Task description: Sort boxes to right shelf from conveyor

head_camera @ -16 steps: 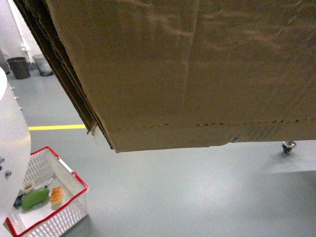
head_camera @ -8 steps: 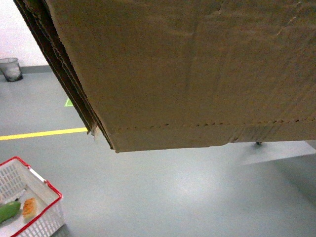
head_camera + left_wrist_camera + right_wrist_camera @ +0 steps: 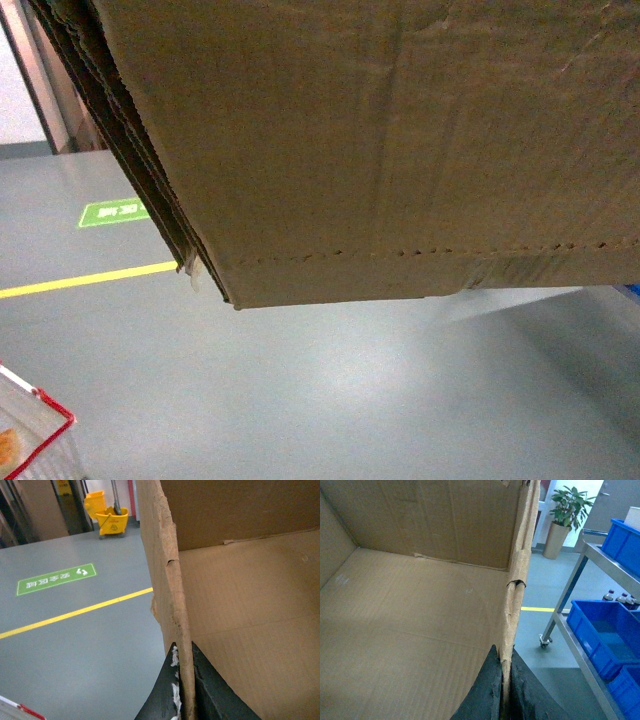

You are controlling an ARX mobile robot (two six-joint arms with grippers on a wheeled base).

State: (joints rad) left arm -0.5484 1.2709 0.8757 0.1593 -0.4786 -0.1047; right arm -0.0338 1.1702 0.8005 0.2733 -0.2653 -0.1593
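Observation:
A large brown cardboard box [image 3: 400, 140] with a perforated seam fills the upper head view, held above the floor and hiding both arms. In the left wrist view my left gripper [image 3: 184, 652] is shut on the box's ragged left wall [image 3: 167, 580], one black finger on each side. My right gripper [image 3: 503, 655] is likewise shut on the torn right wall [image 3: 520, 555]. The box's inside [image 3: 410, 610] is bare. The right shelf [image 3: 563, 597], a steel rack on casters, stands just right of the box in the right wrist view. The conveyor is out of view.
Blue bins [image 3: 600, 635] sit on the rack's tiers. A potted plant [image 3: 567, 510] stands behind it. On the grey floor are a yellow line [image 3: 90, 280], a green sign [image 3: 113, 212] and a red-rimmed white basket [image 3: 35, 430] at bottom left. A yellow mop bucket [image 3: 111, 520] stands far back.
The head view has swung: the basket slid left to the corner, the waste bins left the view and the green floor sign came in. The box keeps its place in view.

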